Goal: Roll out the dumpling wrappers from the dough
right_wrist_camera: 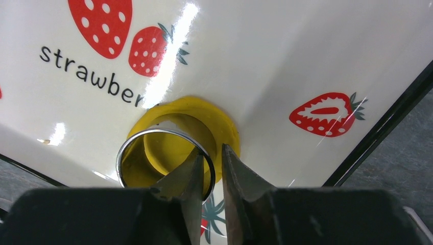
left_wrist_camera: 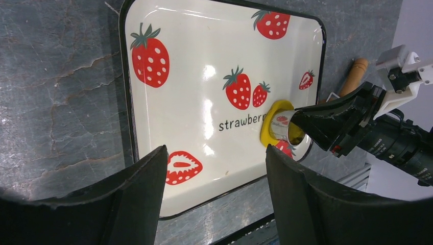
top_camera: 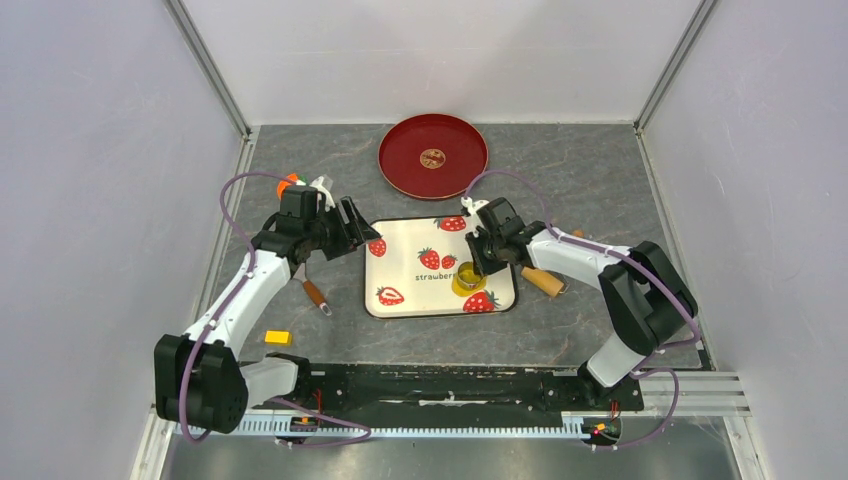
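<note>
On strawberry tray (top_camera: 405, 245) | right claw (right_wrist_camera: 210, 150) astride metal ring (right_wrist_camera: 158, 130) in yellow dough (right_wrist_camera: 214, 115), grip unclear | left claw (left_wrist_camera: 215, 150) apart

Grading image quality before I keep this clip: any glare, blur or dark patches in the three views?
Top view: even, soft light, print on the strawberry tray legible. Left wrist view: white glare streaks down the tray's middle; the left gripper's fingers dark and soft-edged. Right wrist view: glare near the tray's top, the right gripper's fingers blurred up close, metal ring and yellow dough sharp.
</note>
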Tool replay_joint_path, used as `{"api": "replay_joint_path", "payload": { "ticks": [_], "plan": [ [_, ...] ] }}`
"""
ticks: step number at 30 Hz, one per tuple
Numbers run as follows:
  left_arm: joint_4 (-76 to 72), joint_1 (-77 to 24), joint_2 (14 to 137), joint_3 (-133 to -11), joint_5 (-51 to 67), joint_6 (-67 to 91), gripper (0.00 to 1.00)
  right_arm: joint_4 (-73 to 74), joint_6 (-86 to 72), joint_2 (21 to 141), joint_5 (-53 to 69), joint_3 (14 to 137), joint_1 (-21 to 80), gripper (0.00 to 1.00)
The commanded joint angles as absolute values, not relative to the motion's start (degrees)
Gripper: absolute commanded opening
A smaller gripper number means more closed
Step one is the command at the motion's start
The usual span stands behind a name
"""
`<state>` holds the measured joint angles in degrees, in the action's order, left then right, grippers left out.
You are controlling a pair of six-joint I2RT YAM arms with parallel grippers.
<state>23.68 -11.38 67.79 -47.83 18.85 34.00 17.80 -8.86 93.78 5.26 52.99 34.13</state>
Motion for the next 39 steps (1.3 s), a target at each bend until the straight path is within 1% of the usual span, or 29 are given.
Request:
{"api": "replay_joint_path", "payload": {
  "ticks": [1,3,5,11,12,15,19,23,27,36,39],
  "plan": [
    [22.3,-11.6,68.2,-49.7,20.6,32.7,0.75,17.1,-8.4,91.7,3.2,52.9,34.6,0.28],
    [21.8,-11.8,68.7,-49.4,21.0,33.4,0.73,17.5,-8.9,90.6,2.8,53.2,34.6,0.4],
    [20.9,-12.3,69.4,-49.0,21.4,34.1,0.73,18.4,-9.1,89.7,2.9,54.1,34.6,0.46],
    [17.5,-15.8,73.0,-49.0,21.7,36.8,0.71,22.2,-9.0,87.9,2.7,56.7,34.5,0.54],
    [16.8,-16.9,74.1,-49.2,21.7,37.1,0.69,22.3,-9.0,87.3,3.2,56.5,34.2,0.57],
    [14.6,-20.6,78.0,-50.1,22.5,38.2,0.68,21.9,-8.7,86.1,6.8,55.3,32.7,0.59],
    [11.3,-26.0,83.9,-52.4,23.8,40.4,0.67,20.2,-9.5,85.1,14.0,53.0,28.8,0.58],
    [9.1,-30.5,90.2,-56.7,25.2,42.0,0.67,17.4,-11.6,85.3,23.1,50.2,24.1,0.53],
    [9.2,-33.9,97.2,-61.9,27.7,42.8,0.66,14.9,-13.4,86.3,29.2,48.3,21.3,0.5],
    [13.3,-37.9,104.9,-68.3,27.3,41.6,0.62,14.0,-14.4,89.6,32.5,48.6,20.1,0.36],
    [15.1,-38.6,106.4,-69.1,27.0,40.7,0.58,14.0,-14.6,90.4,32.8,48.6,20.1,0.31]
  ]
}}
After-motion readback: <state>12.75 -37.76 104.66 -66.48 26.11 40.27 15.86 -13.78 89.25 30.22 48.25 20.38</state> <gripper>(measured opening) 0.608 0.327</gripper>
